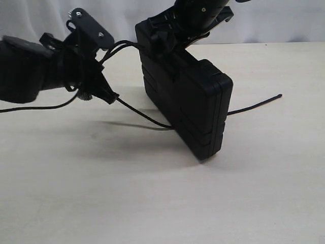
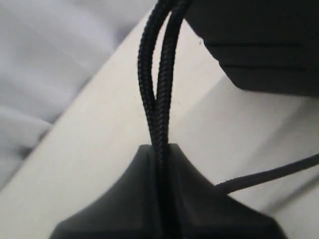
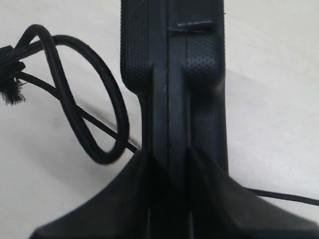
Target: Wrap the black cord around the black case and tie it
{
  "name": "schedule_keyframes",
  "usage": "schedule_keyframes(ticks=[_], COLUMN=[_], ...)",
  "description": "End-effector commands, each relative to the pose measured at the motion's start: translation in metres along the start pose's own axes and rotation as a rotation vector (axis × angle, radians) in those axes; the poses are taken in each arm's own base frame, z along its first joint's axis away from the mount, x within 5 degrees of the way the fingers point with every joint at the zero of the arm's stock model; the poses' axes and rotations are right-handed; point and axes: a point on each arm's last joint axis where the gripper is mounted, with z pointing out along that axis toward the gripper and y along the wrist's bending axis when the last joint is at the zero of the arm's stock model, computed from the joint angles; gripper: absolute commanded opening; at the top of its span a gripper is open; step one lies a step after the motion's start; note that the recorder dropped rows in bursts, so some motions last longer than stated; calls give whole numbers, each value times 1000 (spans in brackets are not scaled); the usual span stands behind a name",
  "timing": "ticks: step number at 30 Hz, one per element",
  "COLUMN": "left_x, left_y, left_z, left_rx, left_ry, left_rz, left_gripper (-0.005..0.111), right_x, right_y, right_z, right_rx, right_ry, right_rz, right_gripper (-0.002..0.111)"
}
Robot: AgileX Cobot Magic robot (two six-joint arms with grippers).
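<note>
The black case (image 1: 195,104) is lifted on edge and tilted, one corner near the tabletop. My right gripper (image 1: 175,38) is shut on its upper edge; in the right wrist view the case (image 3: 172,64) runs straight out from between the gripper (image 3: 168,159). The black cord (image 1: 144,116) runs from my left gripper (image 1: 109,96) under the case and out to the right, its tail end (image 1: 264,103) on the table. Two strands of cord (image 2: 158,84) rise from my left gripper (image 2: 160,149), which is shut on them. A loop of cord (image 3: 89,99) with a frayed end (image 3: 11,92) hangs beside the case.
The pale wooden tabletop (image 1: 152,203) spreads around the case. A white cloth backdrop (image 1: 284,20) hangs behind the far edge. A thin black cable (image 1: 35,108) trails off the left arm toward the left edge.
</note>
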Motion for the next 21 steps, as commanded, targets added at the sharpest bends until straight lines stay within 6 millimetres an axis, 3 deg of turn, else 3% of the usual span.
schedule_keyframes(ticks=[1,7,14,16,17,19,21], left_x=[-21,-20,17,17,13,8,12], left_y=[-22,-40,-52,-53,-47,-44,-49], left_z=[-17,-25,-24,-25,-28,-31,-27], left_rx=[-172,-187,-163,-149,-219,-249,-236], left_ry=[-139,-223,-171,-216,-277,-351,-335], left_rz=[80,7,69,-3,-159,-275,-313], left_gripper=[0,0,0,0,0,0,0], right_x=[1,2,2,2,2,2,2], right_y=[-1,-1,-1,-1,-1,-1,-1], right_z=[7,7,7,7,7,7,7], right_rx=[3,7,6,4,4,4,4], right_ry=[12,16,14,14,14,14,14], right_rz=[-10,-12,-12,-11,-4,1,5], right_gripper=[4,4,4,4,4,4,4])
